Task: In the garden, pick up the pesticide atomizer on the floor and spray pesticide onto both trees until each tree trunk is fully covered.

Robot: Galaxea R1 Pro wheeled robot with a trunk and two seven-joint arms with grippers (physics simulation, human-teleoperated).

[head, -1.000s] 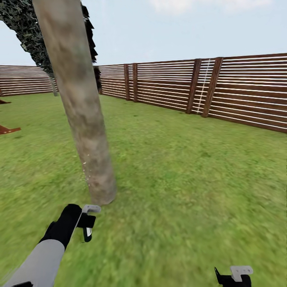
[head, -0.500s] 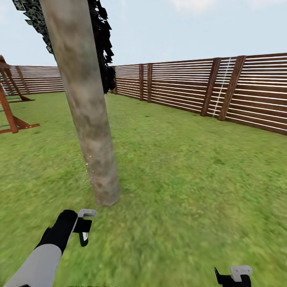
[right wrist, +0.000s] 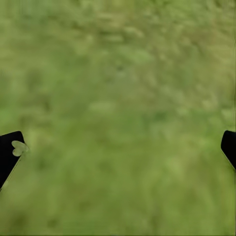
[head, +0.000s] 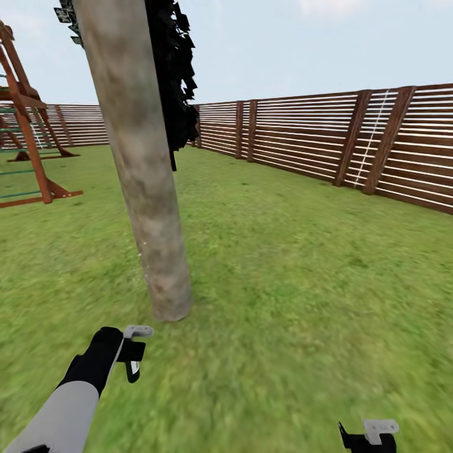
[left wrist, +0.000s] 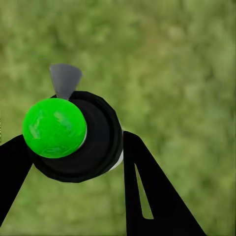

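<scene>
The left arm (head: 60,412) has a smooth light-grey forearm shell ending in a black wrist housing. Its left end effector (head: 133,352) carries a pale grey bracket over black fingers (left wrist: 147,196), flat triangular blades with a slot. The right end effector (head: 370,435) matches: grey bracket, black body.

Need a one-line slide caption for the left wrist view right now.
Left gripper clamps the black atomizer with bright green round cap and grey nozzle above blurry green lawn.

Tree trunk (head: 141,170) top and right hand (head: 368,437) cut off by frame edges.
</scene>
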